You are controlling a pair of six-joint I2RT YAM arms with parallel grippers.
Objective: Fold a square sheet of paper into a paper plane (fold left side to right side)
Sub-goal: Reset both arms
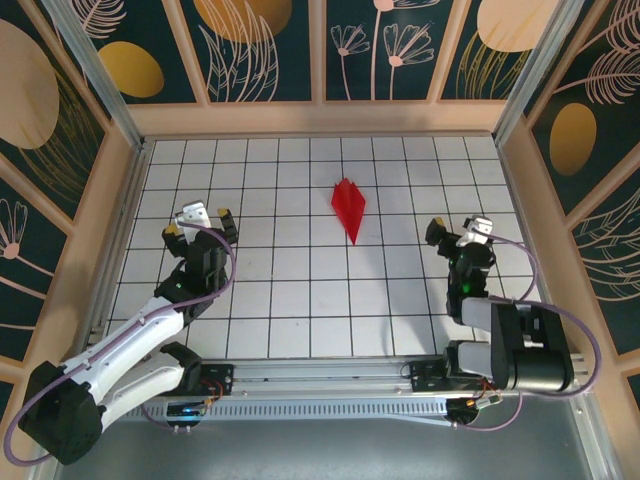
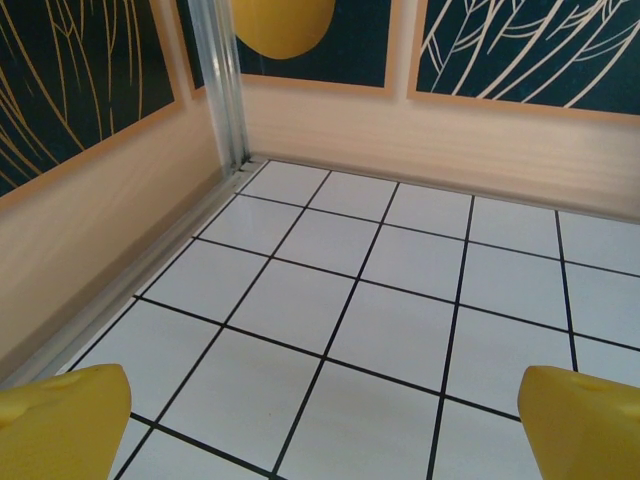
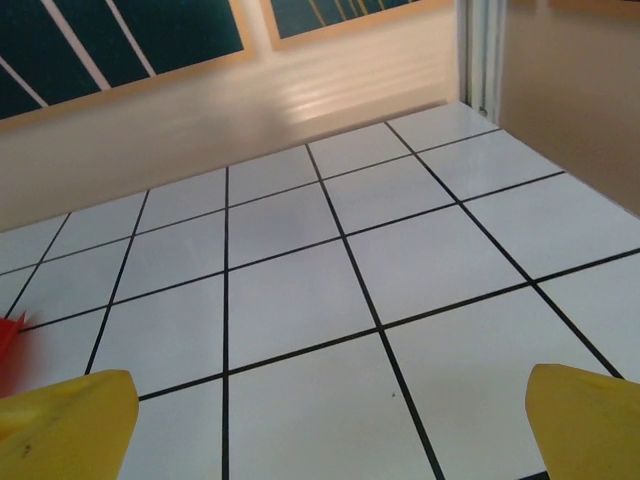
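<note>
Two end effectors, both spread open and empty: the left end effector [image 1: 199, 222] sits nearer than the paper plane [image 1: 349, 205] and to its left, the right end effector [image 1: 458, 230] to its right. The one red plane lies flat on the white gridded desk [image 1: 280, 300]. Leaf-patterned walls [image 1: 260, 45] stand beyond it. The right wrist view catches a blurred red edge [image 3: 8, 345] of the plane.

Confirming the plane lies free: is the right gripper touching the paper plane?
Apart. Top external view shows bare table between the right gripper and the paper plane.

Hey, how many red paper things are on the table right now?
1: the paper plane lies on the table, just beyond its centre toward the far wall.
</note>
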